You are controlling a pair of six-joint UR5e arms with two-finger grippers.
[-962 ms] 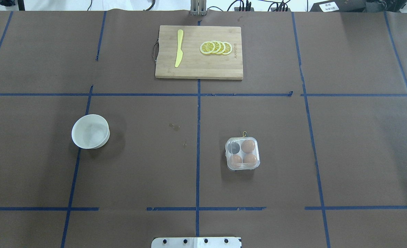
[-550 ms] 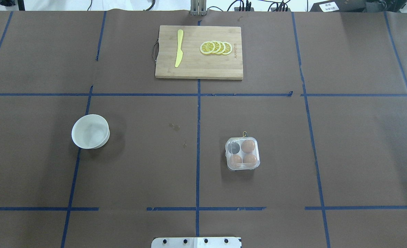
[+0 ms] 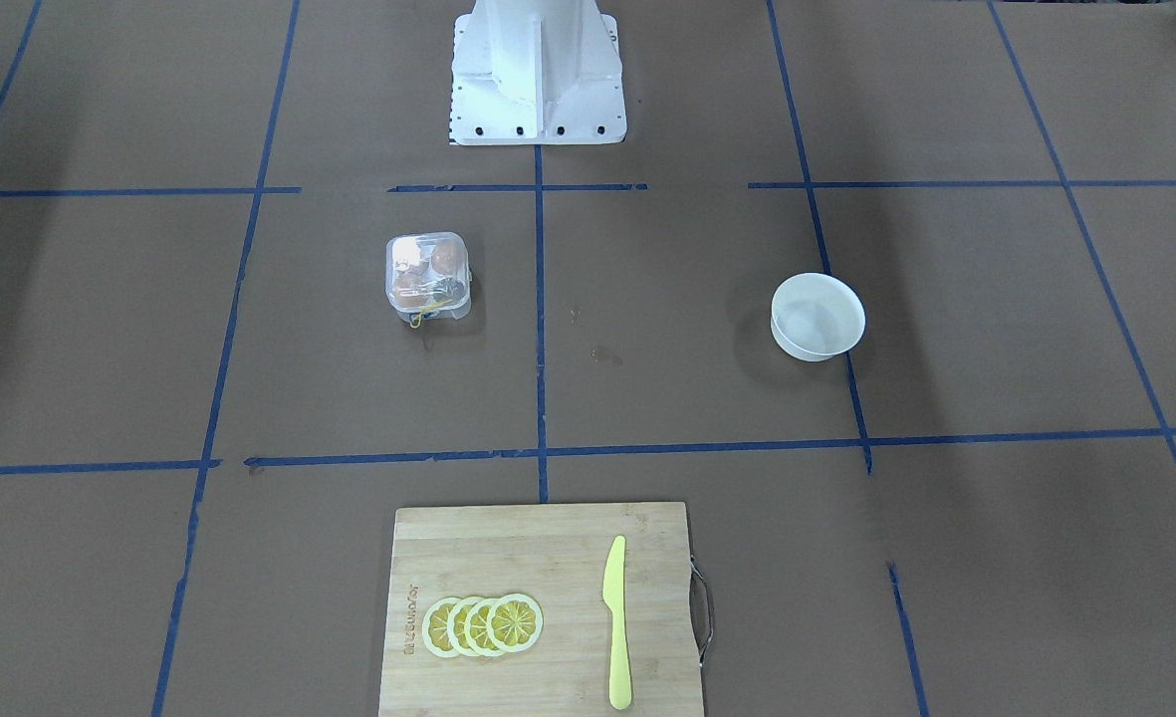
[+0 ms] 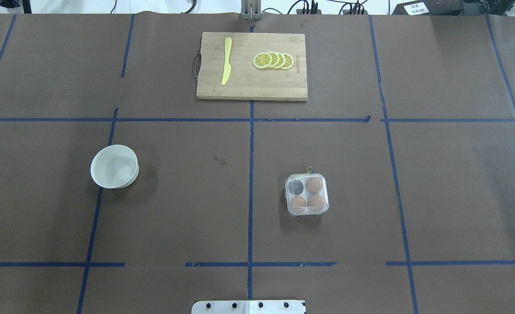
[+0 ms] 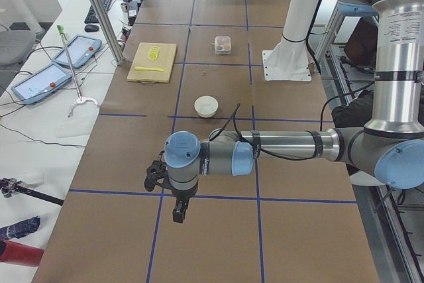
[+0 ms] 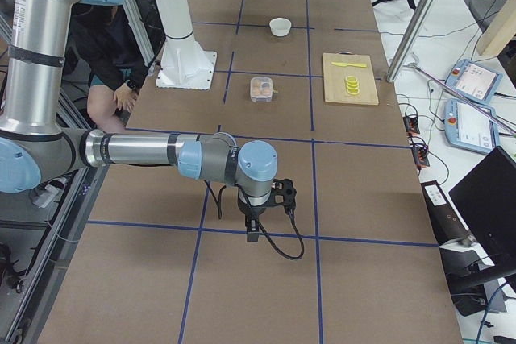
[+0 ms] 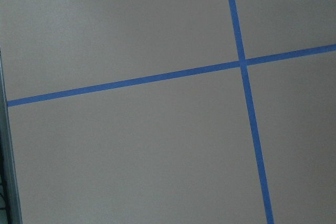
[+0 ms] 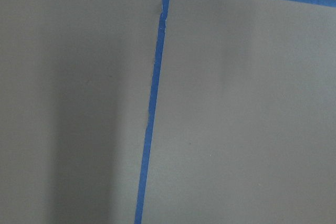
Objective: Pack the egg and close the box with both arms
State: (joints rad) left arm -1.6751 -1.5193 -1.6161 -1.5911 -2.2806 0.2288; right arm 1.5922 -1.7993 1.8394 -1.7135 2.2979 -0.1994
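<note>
The left gripper [image 5: 177, 217] and the right gripper [image 6: 251, 235] each hang fingers-down over an end of the table [image 4: 458, 196]. They show only from the side, so I cannot tell whether their fingers are spread or pressed together. Well apart from both, the box [image 4: 307, 194] sits just right of the centre tape line [image 4: 250, 144], its clear lid down over three eggs [image 4: 313, 185]. One white bowl [image 4: 114, 166] stands to the left. Beyond, one cutting board [image 4: 251, 87] carries one yellow knife [image 4: 226, 61] and four lemon slices [image 4: 273, 60]. Brown paper covers the table.
</note>
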